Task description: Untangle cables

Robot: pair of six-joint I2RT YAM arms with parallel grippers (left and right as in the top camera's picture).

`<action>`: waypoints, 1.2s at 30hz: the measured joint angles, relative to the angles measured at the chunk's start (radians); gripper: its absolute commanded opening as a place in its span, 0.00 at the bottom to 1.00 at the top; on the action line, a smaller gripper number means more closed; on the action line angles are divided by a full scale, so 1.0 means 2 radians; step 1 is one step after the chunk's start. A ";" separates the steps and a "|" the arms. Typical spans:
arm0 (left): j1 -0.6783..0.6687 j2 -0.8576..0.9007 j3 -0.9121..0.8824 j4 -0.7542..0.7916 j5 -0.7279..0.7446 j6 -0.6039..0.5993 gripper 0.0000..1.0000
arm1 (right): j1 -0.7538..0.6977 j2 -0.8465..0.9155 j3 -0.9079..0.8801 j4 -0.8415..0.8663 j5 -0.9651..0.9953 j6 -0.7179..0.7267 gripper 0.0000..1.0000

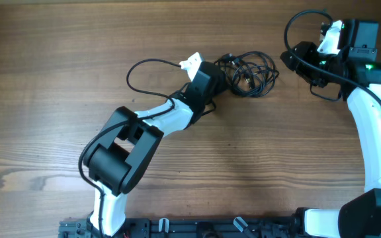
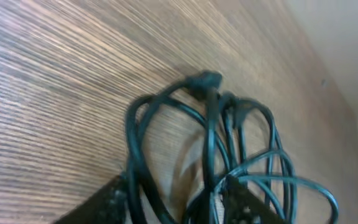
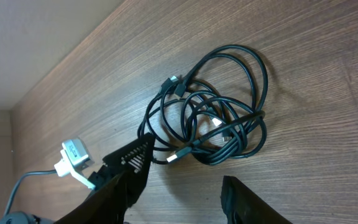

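The cables [image 1: 250, 73] lie as one tangled bundle of thin black loops on the wooden table, at the back middle. My left gripper [image 1: 225, 74] reaches into the bundle's left edge. In the left wrist view the cables [image 2: 229, 143] rise in front of the left gripper [image 2: 176, 208]; several strands run between its jaws, which stand apart with bare wood showing between the strands. My right gripper [image 1: 295, 58] hovers to the right of the bundle. In the right wrist view the right gripper [image 3: 185, 196] is open and empty, short of the cables [image 3: 222, 118]. A silvery plug tip [image 3: 174, 157] points out of the bundle.
The left arm's own thicker black wire [image 1: 144, 69] loops over the table to the left of its wrist, by a white camera mount [image 1: 192, 63]. The right arm [image 1: 376, 132] runs down the table's right side. The table's far edge [image 3: 55, 81] meets a pale wall.
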 measured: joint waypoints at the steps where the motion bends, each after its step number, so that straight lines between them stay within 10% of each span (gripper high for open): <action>1: 0.000 0.004 0.000 0.003 -0.007 -0.006 0.34 | 0.000 0.000 0.000 0.000 0.000 0.000 0.51; 6: 0.000 0.014 0.000 0.014 -0.031 -0.027 0.04 | 0.000 0.000 0.000 0.000 0.000 0.000 0.51; 14: 0.000 -0.001 -0.001 -0.017 -0.033 -0.012 0.04 | 0.009 0.000 0.000 0.001 0.000 -0.003 0.50; 27: 0.001 -0.269 -0.003 -0.207 0.013 0.027 0.04 | 0.073 0.000 0.000 0.008 -0.055 -0.060 0.49; 36: 0.031 -0.287 -0.003 -0.212 0.022 -0.078 0.04 | 0.091 0.000 0.000 0.008 -0.109 -0.082 0.45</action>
